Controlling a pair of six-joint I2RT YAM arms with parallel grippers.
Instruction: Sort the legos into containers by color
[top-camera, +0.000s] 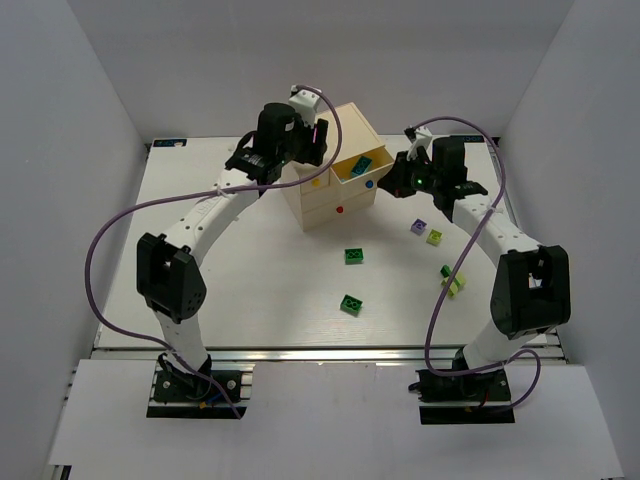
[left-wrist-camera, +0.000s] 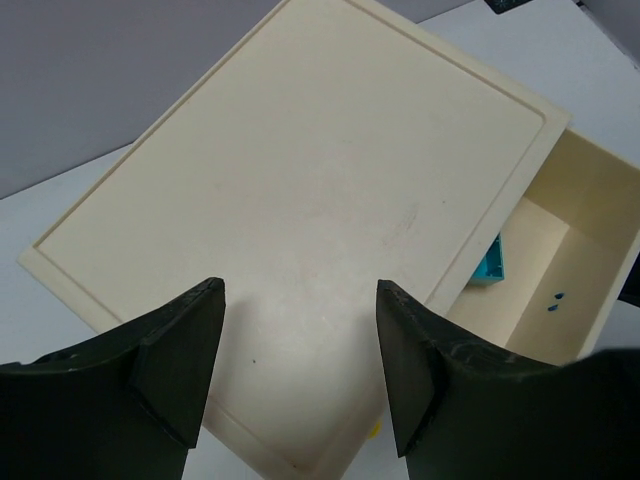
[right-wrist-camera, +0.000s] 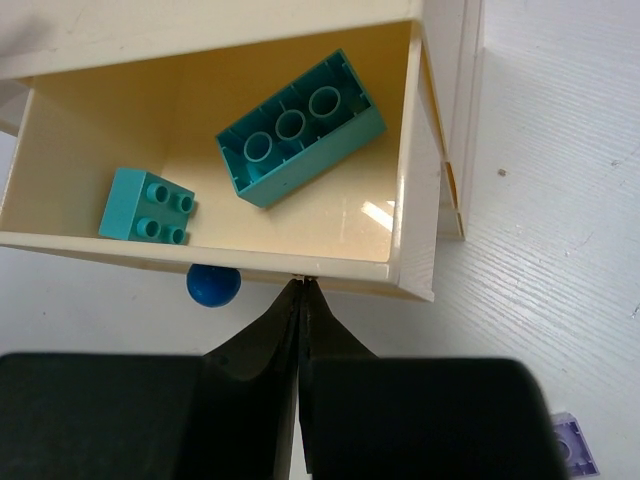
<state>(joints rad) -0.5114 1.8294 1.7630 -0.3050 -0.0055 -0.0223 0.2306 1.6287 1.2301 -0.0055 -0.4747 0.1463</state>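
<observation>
The cream chest (top-camera: 335, 160) stands at the table's back centre. Its blue-knob (top-camera: 370, 185) drawer is pulled out and holds two teal bricks, a long one (right-wrist-camera: 300, 128) and a small one (right-wrist-camera: 147, 205). My right gripper (right-wrist-camera: 302, 287) is shut and empty, its tips against the drawer's front rim beside the blue knob (right-wrist-camera: 212, 285). My left gripper (left-wrist-camera: 300, 300) is open and empty just above the chest's top (left-wrist-camera: 300, 180). Two green bricks (top-camera: 354, 256) (top-camera: 351, 304), a purple brick (top-camera: 418, 227) and yellow-green bricks (top-camera: 434, 237) (top-camera: 455, 285) lie on the table.
The chest's yellow knob (top-camera: 318, 183) and red knob (top-camera: 340, 210) drawers are closed. A small green brick (top-camera: 446, 270) lies by the right arm. White walls enclose the table on three sides. Purple cables loop over both arms.
</observation>
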